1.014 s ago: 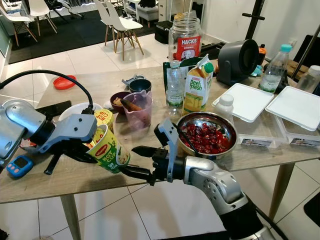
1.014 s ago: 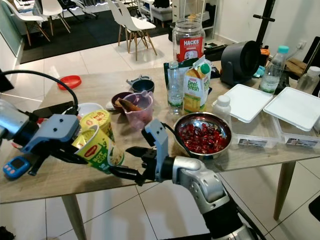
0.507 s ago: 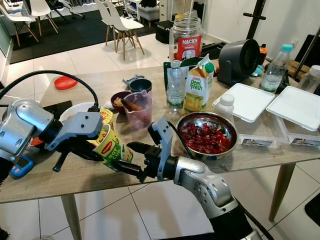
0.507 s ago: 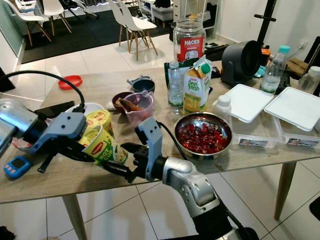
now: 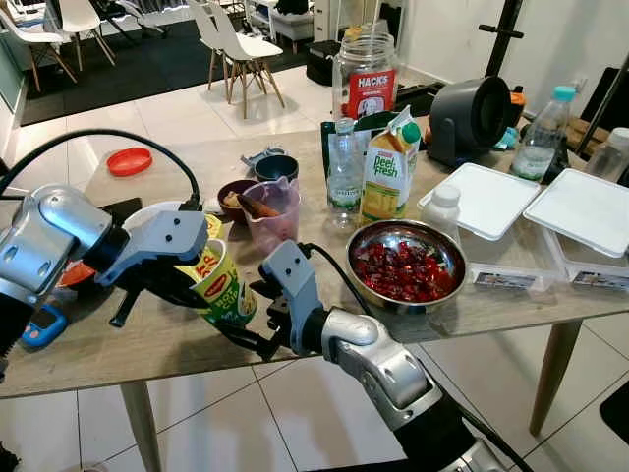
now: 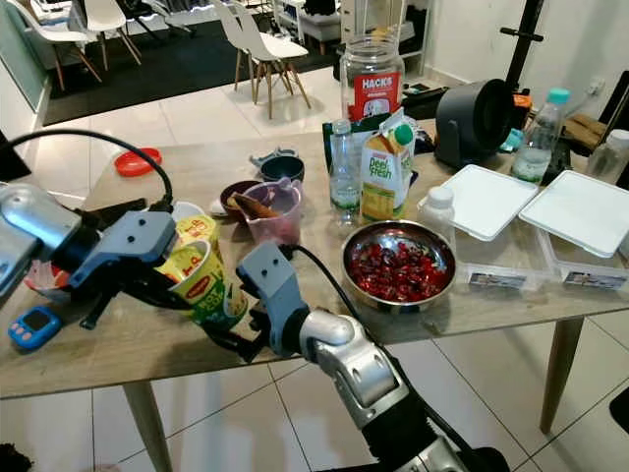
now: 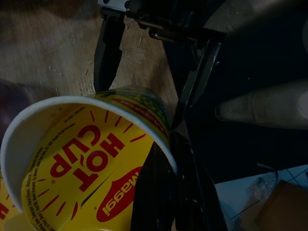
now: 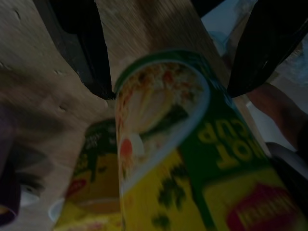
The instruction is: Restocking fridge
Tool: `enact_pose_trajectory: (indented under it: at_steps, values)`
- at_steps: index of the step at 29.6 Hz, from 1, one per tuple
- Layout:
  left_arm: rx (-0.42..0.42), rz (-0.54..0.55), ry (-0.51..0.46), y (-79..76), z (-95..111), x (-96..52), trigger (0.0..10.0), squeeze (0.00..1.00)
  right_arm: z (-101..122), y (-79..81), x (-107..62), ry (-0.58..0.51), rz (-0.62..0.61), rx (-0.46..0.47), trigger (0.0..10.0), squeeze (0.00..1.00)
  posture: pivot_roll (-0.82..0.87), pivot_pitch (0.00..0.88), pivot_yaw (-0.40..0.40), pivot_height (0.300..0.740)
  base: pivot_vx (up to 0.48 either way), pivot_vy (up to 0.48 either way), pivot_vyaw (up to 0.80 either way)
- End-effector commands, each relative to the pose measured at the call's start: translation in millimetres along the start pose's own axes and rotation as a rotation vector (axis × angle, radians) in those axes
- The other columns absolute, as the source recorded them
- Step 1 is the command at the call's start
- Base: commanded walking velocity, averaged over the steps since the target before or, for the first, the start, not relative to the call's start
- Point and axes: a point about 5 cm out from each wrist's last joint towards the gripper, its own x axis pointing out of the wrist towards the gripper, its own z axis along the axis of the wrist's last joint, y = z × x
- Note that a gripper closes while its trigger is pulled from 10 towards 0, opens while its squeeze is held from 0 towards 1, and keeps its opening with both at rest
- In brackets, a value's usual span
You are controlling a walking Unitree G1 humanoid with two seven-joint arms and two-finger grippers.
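A yellow-green Maggi Hot Cup noodle cup is held tilted just above the wooden table's front edge. My left gripper is shut on it from the left, near its rim. My right gripper is open, with one finger on each side of the cup's lower end. In the right wrist view the cup lies between the black fingers, and I cannot tell whether they touch it. A second noodle cup stands on the table just behind. The left wrist view shows the cup and the table beneath it.
Right of the grippers is a steel bowl of red berries. Behind stand a pink cup, a water bottle, a juice carton and a Hacks jar. White lidded boxes sit far right. A blue device lies at left.
My right gripper has moved left, up to the cup, and its fingers now sit on either side of the cup's lower end. The left gripper has carried the cup slightly up and back.
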Motion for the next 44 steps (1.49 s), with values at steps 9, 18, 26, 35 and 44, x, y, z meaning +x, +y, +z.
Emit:
enact_pose_trajectory:
  at_steps: [9,18,26,35,44]
  values:
    - [0.058,-0.033,-0.045,3.0,12.0,9.1,10.0,0.0,-1.0,1.2,8.2,-0.026,-0.012,0.158,10.0,0.0,0.0,0.026,0.083,0.74,0.0,0.0,0.0]
    - [0.07,-0.071,-0.049,0.4,13.5,18.1,10.0,0.0,20.9,3.5,8.3,-0.183,0.037,0.333,10.0,0.0,-0.01,0.024,0.086,0.74,0.0,0.0,0.0]
    - [0.07,-0.088,-0.055,-1.5,13.3,22.2,10.0,0.0,24.2,3.8,7.9,-0.207,0.048,0.328,10.0,0.0,-0.01,0.02,0.088,0.74,0.0,0.0,0.0]
    - [0.072,-0.088,-0.058,-0.8,13.2,23.5,10.0,0.0,23.2,7.3,6.7,-0.21,0.071,0.291,0.0,0.0,-0.01,0.015,0.086,0.74,0.0,0.0,0.0]
    - [0.066,-0.055,-0.082,4.4,14.6,19.6,10.0,0.0,16.2,2.0,5.6,-0.181,0.043,0.28,10.0,0.0,-0.01,0.017,0.085,0.74,0.0,0.0,0.0]
